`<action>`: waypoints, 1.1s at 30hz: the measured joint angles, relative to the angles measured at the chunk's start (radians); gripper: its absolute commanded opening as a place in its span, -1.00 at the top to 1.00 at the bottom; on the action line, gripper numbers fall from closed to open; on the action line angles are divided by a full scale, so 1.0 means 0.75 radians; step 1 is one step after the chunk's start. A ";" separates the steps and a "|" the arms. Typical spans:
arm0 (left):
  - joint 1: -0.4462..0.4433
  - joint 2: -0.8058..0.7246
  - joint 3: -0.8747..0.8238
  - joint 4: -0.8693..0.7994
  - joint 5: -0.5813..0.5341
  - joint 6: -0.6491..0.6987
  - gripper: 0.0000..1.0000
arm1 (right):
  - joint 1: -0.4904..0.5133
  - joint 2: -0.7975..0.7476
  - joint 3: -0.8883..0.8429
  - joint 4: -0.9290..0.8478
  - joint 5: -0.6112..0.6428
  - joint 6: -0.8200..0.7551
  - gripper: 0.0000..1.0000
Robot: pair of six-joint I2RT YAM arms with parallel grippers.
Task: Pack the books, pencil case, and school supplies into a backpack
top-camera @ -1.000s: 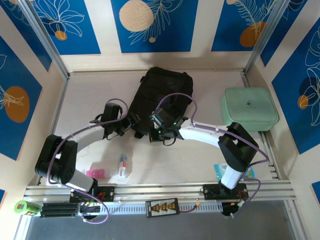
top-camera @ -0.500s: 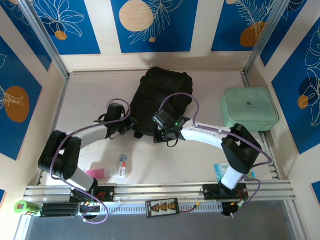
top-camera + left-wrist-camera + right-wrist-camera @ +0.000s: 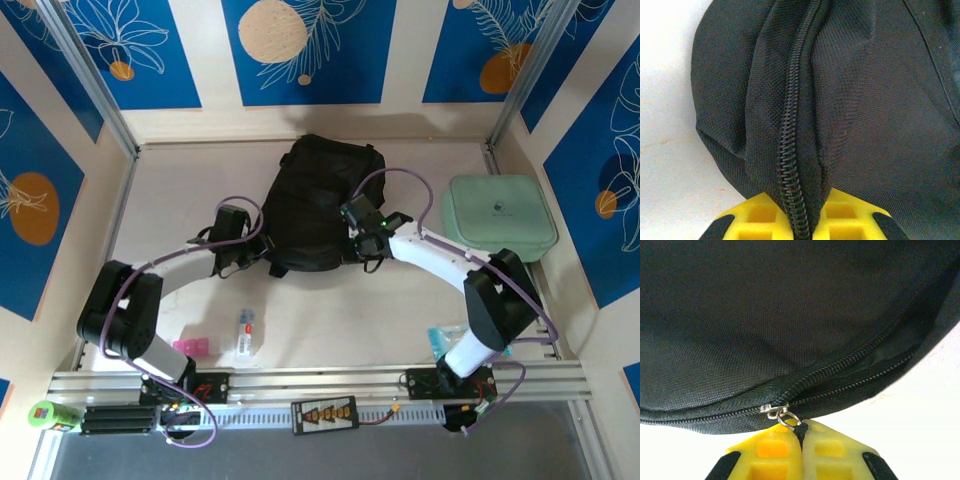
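I'm looking down from the overhead camera and the backpack [image 3: 318,195] lies flat on the table [image 3: 180,190], towards the far side and about midway across, with both arms reaching in to its near end. The left gripper [image 3: 266,258] is at the bag's lower left edge, and on its wrist camera I can see the yellow fingers [image 3: 760,220] pressed together with the zip [image 3: 792,135] and a fold of black fabric pinched between them; so that claw is all but closed, gripping the backpack right on the zip seam. Over on the other side, the right gripper [image 3: 352,222] sits against the bag's right edge. Its wrist view gives me the two yellow pads [image 3: 832,455] squeezed tight, with the black pull tab [image 3: 799,428] caught in the crack between them, and the little metal ring and slider [image 3: 774,410] just above the tips. So the right claw is fully closed on the pull. To the right of the slider I can see the two rows of teeth parted, with a dark gap [image 3: 885,352] between them; to its left the teeth run closed. The mint-green case [image 3: 498,218] rests well apart from the bag by the right wall. Near the arm bases lie a pink item [image 3: 190,347], a small clear tube [image 3: 245,331] and a teal packet [image 3: 438,340] just beside the right arm.
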 measured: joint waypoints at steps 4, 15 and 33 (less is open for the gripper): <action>0.004 0.020 0.026 -0.033 0.022 0.046 1.00 | -0.032 0.072 0.115 -0.093 -0.012 -0.024 1.00; 0.013 0.047 0.115 -0.176 0.089 0.217 1.00 | -0.139 0.267 0.404 -0.382 0.026 -0.037 1.00; 0.020 0.047 0.143 -0.307 0.157 0.360 1.00 | -0.165 0.498 0.761 -0.625 0.259 -0.045 0.89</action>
